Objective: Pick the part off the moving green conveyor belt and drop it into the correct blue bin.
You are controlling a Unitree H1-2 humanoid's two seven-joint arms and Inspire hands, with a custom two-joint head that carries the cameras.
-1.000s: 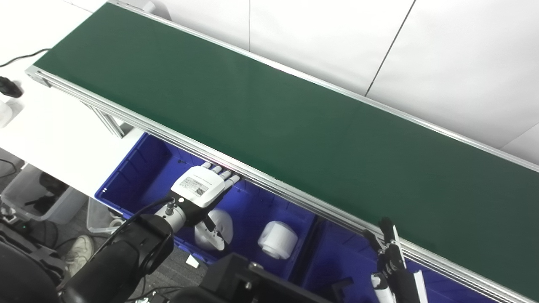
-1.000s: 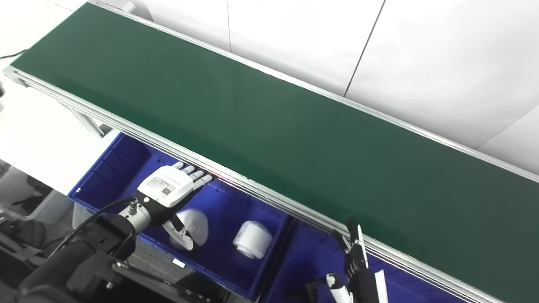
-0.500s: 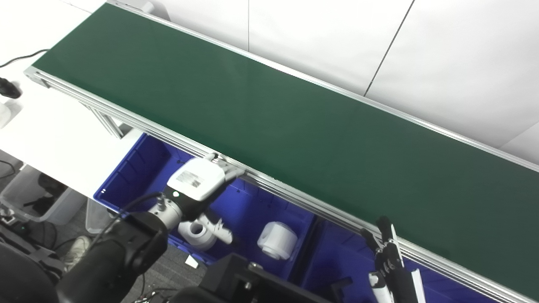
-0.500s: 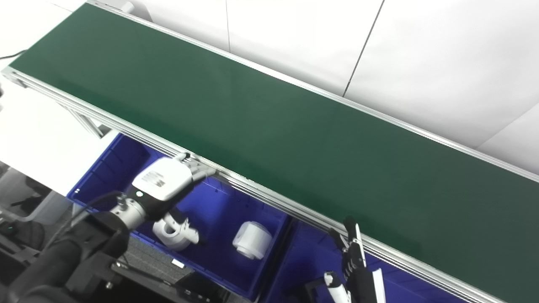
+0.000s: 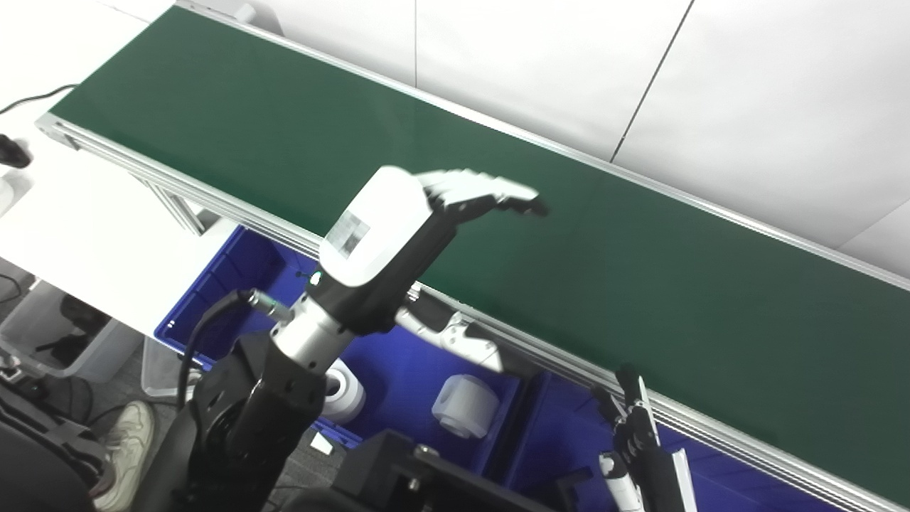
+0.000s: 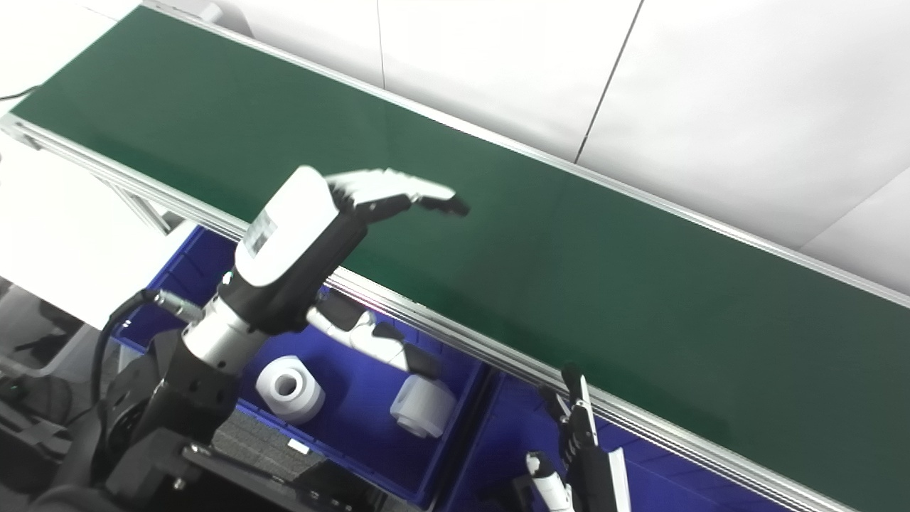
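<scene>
The green conveyor belt (image 5: 569, 235) runs diagonally from upper left to lower right and carries no part in view. My left hand (image 5: 398, 235) is open and empty, raised over the belt's near edge with its fingers (image 5: 483, 192) stretched out above the belt. Two white round parts lie in the left blue bin (image 5: 234, 277): one with a hole (image 6: 288, 387) and one (image 5: 466, 405) to its right. My right hand (image 5: 640, 448) is low at the bottom edge over the right blue bin (image 5: 561, 441), fingers pointing up and apart, holding nothing.
The belt's aluminium rail (image 5: 213, 203) runs over the bins' far side. A white table (image 5: 78, 220) lies to the left. A white wall (image 5: 711, 85) stands behind the belt. A clear tub (image 5: 64, 341) and cables are on the floor at lower left.
My left hand let a white part fall into the left blue bin, then rose from the bin up over the belt edge, fingers extended. The right hand stayed nearly still.
</scene>
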